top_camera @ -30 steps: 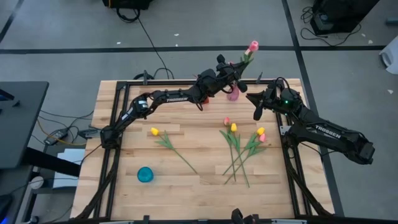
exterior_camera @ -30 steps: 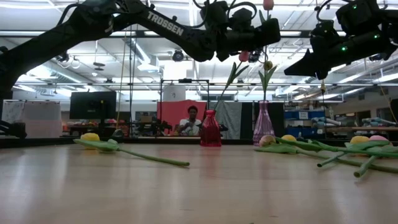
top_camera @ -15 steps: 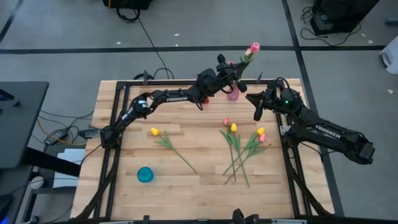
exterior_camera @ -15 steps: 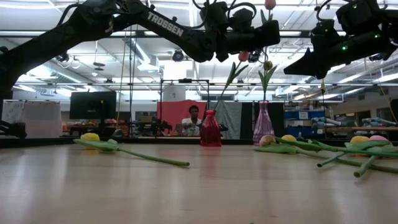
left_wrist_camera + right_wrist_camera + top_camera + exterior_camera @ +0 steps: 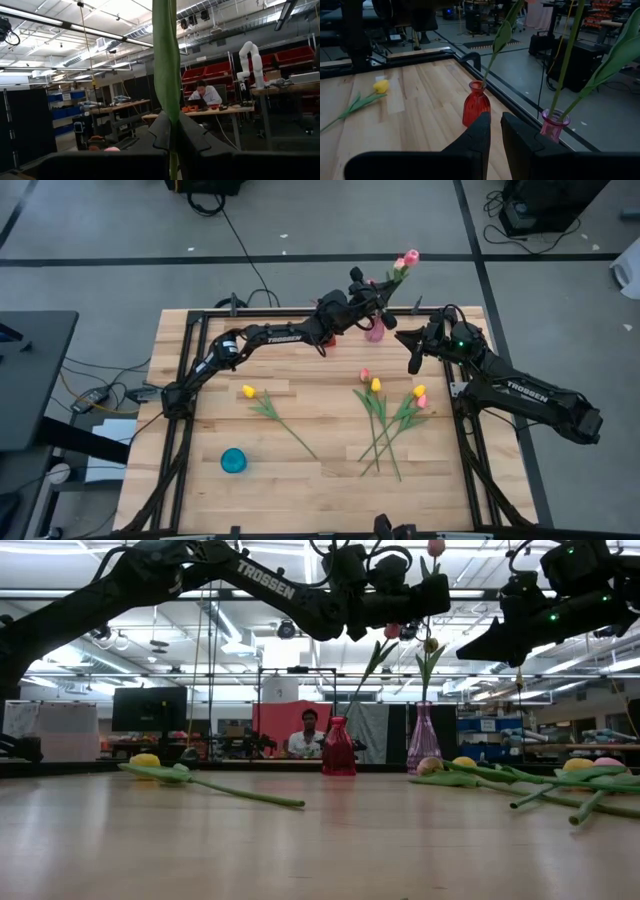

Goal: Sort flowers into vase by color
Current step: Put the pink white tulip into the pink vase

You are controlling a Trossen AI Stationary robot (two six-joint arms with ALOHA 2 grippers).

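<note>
Left gripper (image 5: 388, 318) fingers clamped on a pink tulip (image 5: 404, 259) stem over the pink vase (image 5: 375, 332); I judge it light, floppy, best pinched low on the stem; right fingers slightly apart, empty.

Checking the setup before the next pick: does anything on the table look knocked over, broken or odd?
Nothing stands out. The red vase and pink vase stand upright; loose tulips lie flat on the table. The left end effector grips a stem above the vases.
</note>
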